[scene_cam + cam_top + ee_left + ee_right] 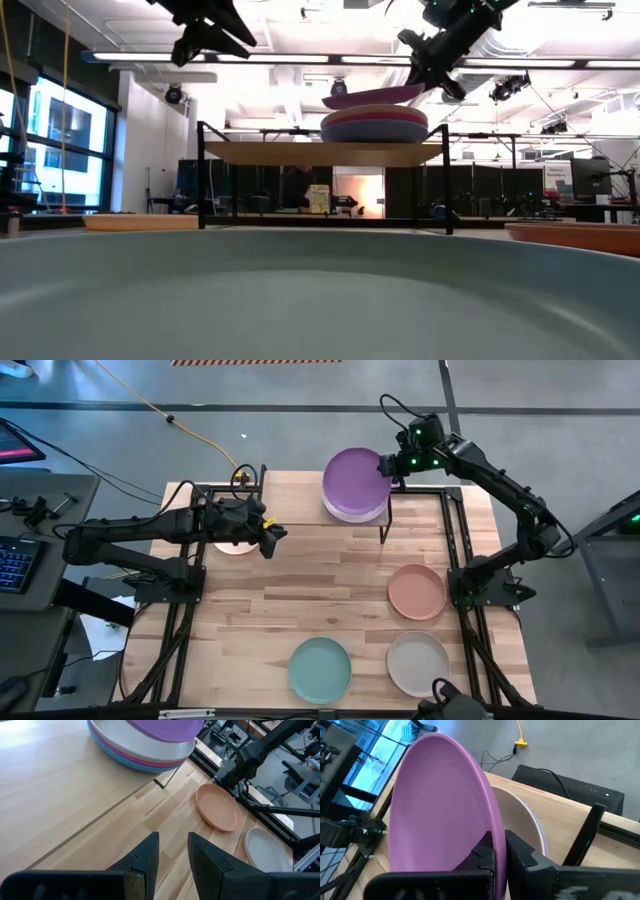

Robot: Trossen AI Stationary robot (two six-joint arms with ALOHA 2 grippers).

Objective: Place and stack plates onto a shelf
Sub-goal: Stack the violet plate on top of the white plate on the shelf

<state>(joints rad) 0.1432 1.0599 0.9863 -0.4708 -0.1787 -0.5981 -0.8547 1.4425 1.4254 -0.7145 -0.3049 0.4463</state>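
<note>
My right gripper (392, 466) is shut on the purple plate (353, 480) above the shelf's (320, 152) right end. Below that plate, a stack of plates (373, 125) with cream, magenta and blue layers rests on the board. The purple plate (372, 97) is tilted just above the stack. My left gripper (271, 533) hangs open and empty over the shelf's near edge. On the table lie the salmon plate (416, 591), the teal plate (320, 668), the beige plate (418, 662) and the pale pink plate (235, 546), which is partly under the left arm. My right gripper pinches the purple plate's rim (487, 827) on the side toward the table's right, one finger (482, 855) on the upper face and the other finger (522, 855) beneath. It comes from the right, slanting down. The plate is tilted, its gripped side higher; whether its far side touches the stack, I cannot tell.
Black metal frames run along the table's left and right sides (455, 550). The shelf's thin black leg (385, 525) stands near the stack. Bare wood shows in the table's middle (320, 585). The teal plate fills the low view's foreground (320, 300).
</note>
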